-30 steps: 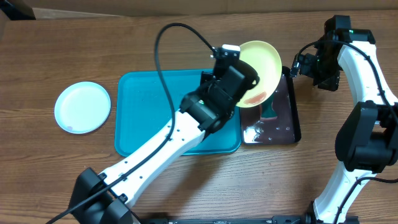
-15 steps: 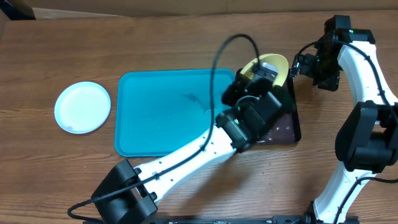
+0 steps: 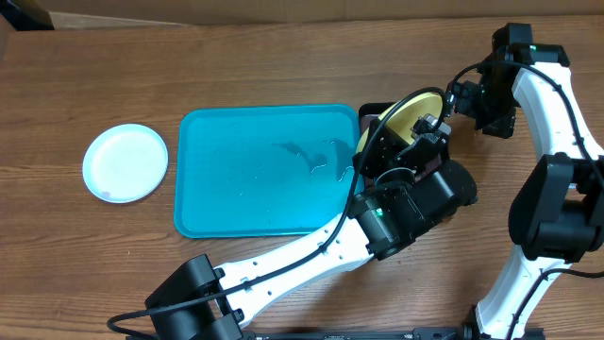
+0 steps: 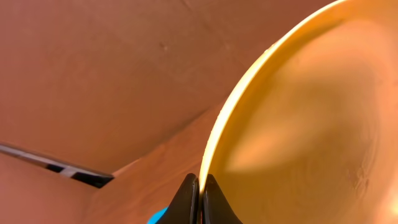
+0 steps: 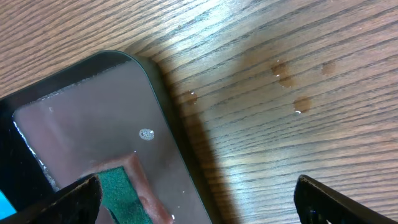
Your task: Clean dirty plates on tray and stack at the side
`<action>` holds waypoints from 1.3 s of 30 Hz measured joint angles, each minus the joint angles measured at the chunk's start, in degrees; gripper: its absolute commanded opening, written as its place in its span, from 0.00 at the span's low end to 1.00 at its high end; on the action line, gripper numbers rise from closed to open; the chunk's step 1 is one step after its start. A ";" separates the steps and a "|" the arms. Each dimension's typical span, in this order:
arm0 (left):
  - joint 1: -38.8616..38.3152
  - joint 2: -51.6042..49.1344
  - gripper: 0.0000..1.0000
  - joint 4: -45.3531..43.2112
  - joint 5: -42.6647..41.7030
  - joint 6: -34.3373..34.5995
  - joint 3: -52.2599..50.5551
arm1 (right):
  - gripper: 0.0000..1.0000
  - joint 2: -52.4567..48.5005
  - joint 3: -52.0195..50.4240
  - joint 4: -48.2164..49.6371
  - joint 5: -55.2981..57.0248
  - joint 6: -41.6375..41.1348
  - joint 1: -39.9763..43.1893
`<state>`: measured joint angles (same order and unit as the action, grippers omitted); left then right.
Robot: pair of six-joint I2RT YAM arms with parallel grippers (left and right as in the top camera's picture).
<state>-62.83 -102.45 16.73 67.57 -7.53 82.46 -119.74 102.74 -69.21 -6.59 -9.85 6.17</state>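
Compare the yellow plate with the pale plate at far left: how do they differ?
The yellow plate is tipped up on edge; the pale plate lies flat. The yellow plate is pinched at its rim by the left gripper; the pale plate sits free on the table. Both are round.

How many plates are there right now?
2. A pale plate lies on the table left of the blue tray. A yellow-green plate is held tilted by the left gripper over the black tray.
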 measured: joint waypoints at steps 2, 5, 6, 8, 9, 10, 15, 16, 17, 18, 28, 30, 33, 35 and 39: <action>-0.11 0.00 0.04 -0.02 0.83 -0.37 0.00 | 1.00 0.00 0.00 0.04 0.00 0.00 0.00; -0.11 0.00 0.04 -0.02 1.55 -0.59 0.00 | 1.00 0.00 0.00 0.02 0.00 0.02 0.00; -0.11 0.00 0.04 -0.02 1.73 -0.61 0.00 | 1.00 0.00 0.00 0.02 -0.02 0.00 0.00; -0.11 0.00 0.04 -0.02 1.75 -0.61 0.00 | 1.00 0.02 0.00 0.02 -0.02 0.00 0.00; -0.11 0.00 0.04 -0.02 1.77 -0.61 0.00 | 1.00 0.00 0.00 0.02 -0.02 0.00 0.00; -0.11 0.00 0.04 -0.02 1.75 -0.61 0.00 | 1.00 0.00 0.00 0.04 -0.04 -0.02 0.02; -0.11 0.00 0.04 2.75 1.25 2.23 0.04 | 1.00 0.00 0.00 0.02 -0.04 0.04 0.02; -0.09 0.00 0.04 5.53 -0.26 4.68 0.33 | 1.00 0.00 0.00 0.00 -0.02 0.00 0.00; -0.04 0.00 0.04 7.89 -1.77 6.82 0.42 | 1.00 0.00 0.00 0.02 0.00 0.00 0.00; 0.13 0.00 0.04 10.08 -4.04 9.46 0.42 | 1.00 0.00 0.00 -0.02 -0.02 0.02 0.02; 15.78 -0.02 0.04 20.81 -40.30 32.81 0.42 | 1.00 0.00 0.00 0.02 -0.04 0.00 0.00; 21.81 -0.02 0.04 22.71 -48.68 34.49 0.42 | 1.00 0.00 0.00 0.02 0.00 0.00 0.00; 32.39 -0.02 0.04 25.86 -62.03 36.37 0.42 | 1.00 0.00 0.00 0.04 0.00 0.02 0.00; 41.51 -0.07 0.04 28.06 -71.56 37.51 0.46 | 1.00 0.00 0.00 0.04 -0.02 0.00 0.00; 54.93 -0.11 0.04 33.90 -82.95 37.77 0.46 | 1.00 0.00 0.00 0.02 -0.02 0.00 0.00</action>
<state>-7.90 -102.56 50.63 -15.38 30.24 82.91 -119.74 102.74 -69.19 -6.61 -9.85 6.17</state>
